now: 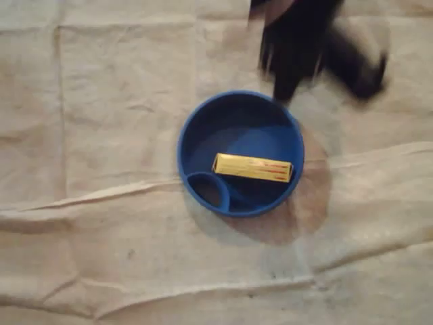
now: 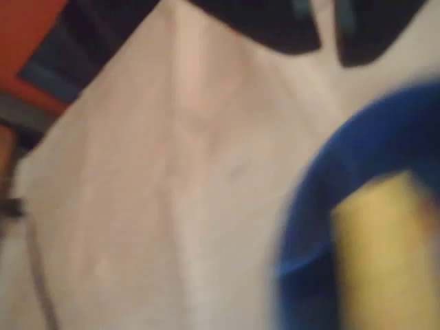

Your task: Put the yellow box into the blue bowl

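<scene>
The yellow box [image 1: 252, 168] lies flat inside the blue bowl [image 1: 203, 122], toward its lower side, next to the bowl's small inner compartment. My black gripper [image 1: 291, 74] hangs blurred above the bowl's upper right rim, apart from the box. In the wrist view, the gripper [image 2: 328, 48] shows at the top edge. Its two dark fingertips stand a little apart, with bare cloth between them and nothing held. The blue bowl [image 2: 323, 192] and the yellow box [image 2: 385, 247] appear blurred at the lower right.
A creased beige cloth [image 1: 101, 135] covers the whole table, with folds running across below the bowl. In the wrist view, an orange surface [image 2: 27, 34] and dark items lie beyond the cloth's far left edge.
</scene>
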Robot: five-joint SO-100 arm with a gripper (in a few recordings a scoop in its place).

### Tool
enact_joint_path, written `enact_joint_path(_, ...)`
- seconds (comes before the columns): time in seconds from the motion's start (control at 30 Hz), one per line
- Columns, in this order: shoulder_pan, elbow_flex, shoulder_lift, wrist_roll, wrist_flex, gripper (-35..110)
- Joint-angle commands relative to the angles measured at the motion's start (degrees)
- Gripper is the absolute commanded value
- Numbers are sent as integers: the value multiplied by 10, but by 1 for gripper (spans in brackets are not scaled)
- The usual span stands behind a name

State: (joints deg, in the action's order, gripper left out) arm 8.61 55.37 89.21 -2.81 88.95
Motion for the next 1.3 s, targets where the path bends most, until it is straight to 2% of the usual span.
enact_joint_path(0.0, -26, -18, 111, 4, 83, 0)
enact_joint_path(0.1, -49, -17, 162, 3, 122, 0)
enact_joint_path(0.27, -78, 4, 247, 1, 118, 0)
enact_joint_path(0.7, -96, 284, 542, 13, 111, 0)
enact_joint_path(0.93, -161, 408, 737, 62, 111, 0)
enact_joint_path(1.27, -166, 508, 881, 64, 112, 0)
